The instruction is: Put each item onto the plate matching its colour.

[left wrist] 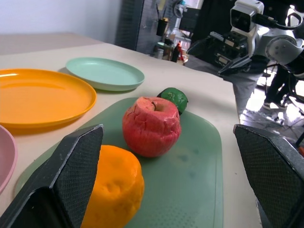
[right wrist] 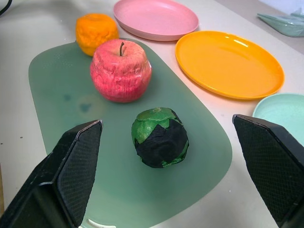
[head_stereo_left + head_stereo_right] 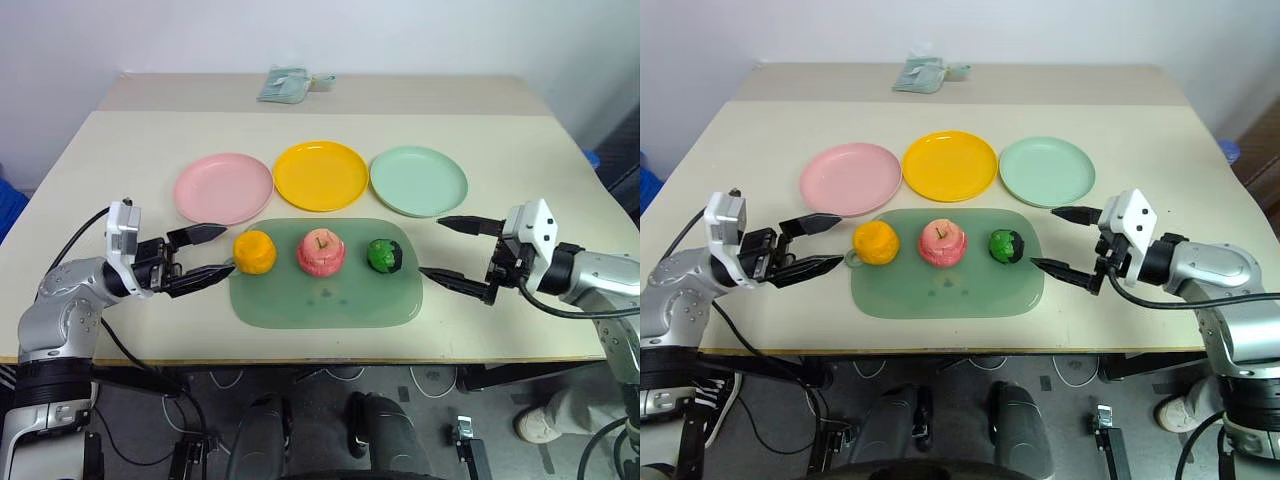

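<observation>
- Beige table (image 3: 120, 160) against a white wall carries everything; at its far edge lies a folded pale cloth (image 3: 285, 84).
- Three plates sit in a row: pink plate (image 3: 223, 188), yellow plate (image 3: 320, 175), mint green plate (image 3: 418, 180), all bare.
- Just nearer, a translucent green board (image 3: 325, 300) holds the orange-yellow fruit (image 3: 254, 252), the pink-red apple (image 3: 321, 252) and the dark green fruit (image 3: 384, 255), spaced apart in a line.
- Left gripper (image 3: 208, 254) hovers at the board's left end with its fingers spread wide and nothing between them, the orange-yellow fruit just ahead.
- Right gripper (image 3: 450, 252) hangs off the right end, likewise wide apart and empty, aimed at the dark green fruit.
- No fruit is sorted yet. To grasp well, I'd centre each fruit between the fingers, close across its widest part, lift clear of the board, and keep the arms from crossing over the apple.
</observation>
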Controlling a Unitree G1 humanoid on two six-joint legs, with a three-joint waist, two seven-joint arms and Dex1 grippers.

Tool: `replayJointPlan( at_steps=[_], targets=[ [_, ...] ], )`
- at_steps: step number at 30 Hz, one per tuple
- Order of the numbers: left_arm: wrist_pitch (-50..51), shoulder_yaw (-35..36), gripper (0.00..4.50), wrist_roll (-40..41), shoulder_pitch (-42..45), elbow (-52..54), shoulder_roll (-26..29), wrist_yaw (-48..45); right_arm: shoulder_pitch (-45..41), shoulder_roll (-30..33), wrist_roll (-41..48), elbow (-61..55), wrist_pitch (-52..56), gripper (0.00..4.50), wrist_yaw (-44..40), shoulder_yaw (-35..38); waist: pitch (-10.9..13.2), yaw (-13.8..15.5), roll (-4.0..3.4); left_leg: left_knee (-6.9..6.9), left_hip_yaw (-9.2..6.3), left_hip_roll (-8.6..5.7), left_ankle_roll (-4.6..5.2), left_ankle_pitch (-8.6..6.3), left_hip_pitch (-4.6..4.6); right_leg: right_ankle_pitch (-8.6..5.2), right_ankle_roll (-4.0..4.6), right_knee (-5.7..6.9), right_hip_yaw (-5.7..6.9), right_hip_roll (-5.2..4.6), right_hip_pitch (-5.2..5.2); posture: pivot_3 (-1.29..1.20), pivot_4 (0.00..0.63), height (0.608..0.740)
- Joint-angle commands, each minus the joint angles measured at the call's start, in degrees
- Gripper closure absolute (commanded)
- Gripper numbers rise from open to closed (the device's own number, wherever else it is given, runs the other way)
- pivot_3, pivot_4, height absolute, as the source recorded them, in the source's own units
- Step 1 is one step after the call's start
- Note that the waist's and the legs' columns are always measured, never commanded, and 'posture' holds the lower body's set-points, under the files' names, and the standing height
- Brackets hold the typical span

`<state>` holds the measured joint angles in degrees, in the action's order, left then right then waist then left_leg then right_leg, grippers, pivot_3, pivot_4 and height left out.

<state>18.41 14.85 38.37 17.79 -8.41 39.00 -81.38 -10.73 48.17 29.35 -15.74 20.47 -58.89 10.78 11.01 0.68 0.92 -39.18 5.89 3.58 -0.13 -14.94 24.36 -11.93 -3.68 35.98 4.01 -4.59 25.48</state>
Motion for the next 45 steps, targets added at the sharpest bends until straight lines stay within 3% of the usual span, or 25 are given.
replayJointPlan(
  at_steps=[1, 9, 18, 28, 45],
  targets=[
    [-1.1, 1.3, 0.0, 0.9, 1.3, 0.1, 0.4, -0.2, -0.3, -0.2, 0.2, -1.7, -0.7, 0.02, 0.5, 0.9, 0.0, 0.0, 0.0, 0.0, 0.0, 0.0, 0.0, 0.0, 0.0, 0.0, 0.0, 0.0, 0.0, 0.0, 0.0, 0.0, 0.15, 0.74],
    [-0.4, 0.2, 0.0, 0.6, 7.0, -5.4, 1.1, -3.2, 2.4, -0.9, 0.9, -6.1, 0.1, 0.02, 3.8, 1.8, 0.0, 0.0, 0.0, -0.01, 0.01, -0.01, 0.0, 0.0, -0.01, 0.0, 0.0, 0.01, 0.0, 0.01, -0.01, 0.0, 0.15, 0.74],
    [-0.8, -0.3, 0.0, -1.6, 9.4, -6.9, 2.1, -2.5, -2.9, -3.3, 5.2, -8.8, 4.7, 0.02, 5.4, -1.3, 0.0, -0.2, 0.0, 0.0, 0.0, 0.01, 0.0, 0.0, -0.01, 0.01, -0.02, 0.03, 0.0, 0.04, 0.0, 0.0, 0.15, 0.74],
    [-6.0, -4.2, 0.0, -7.2, 12.4, -12.6, 0.2, -1.5, -6.6, -5.5, 7.3, -16.4, 8.0, 0.02, 9.6, -4.1, 0.0, 0.0, 0.01, 0.0, 0.0, -0.01, 0.01, 0.0, 0.02, 0.02, -0.03, -0.01, 0.0, 0.01, 0.0, 0.0, 0.15, 0.74],
    [-14.7, -11.6, 0.0, -17.0, 17.8, -22.4, -4.1, -0.7, -1.7, -5.2, 9.1, -22.7, 10.0, 0.02, 12.4, -4.0, 0.0, 0.0, 0.07, -0.01, -0.01, -0.01, 0.01, 0.0, 0.01, 0.02, -0.03, 0.03, 0.01, 0.04, 0.0, 0.0, 0.15, 0.74]
  ],
)
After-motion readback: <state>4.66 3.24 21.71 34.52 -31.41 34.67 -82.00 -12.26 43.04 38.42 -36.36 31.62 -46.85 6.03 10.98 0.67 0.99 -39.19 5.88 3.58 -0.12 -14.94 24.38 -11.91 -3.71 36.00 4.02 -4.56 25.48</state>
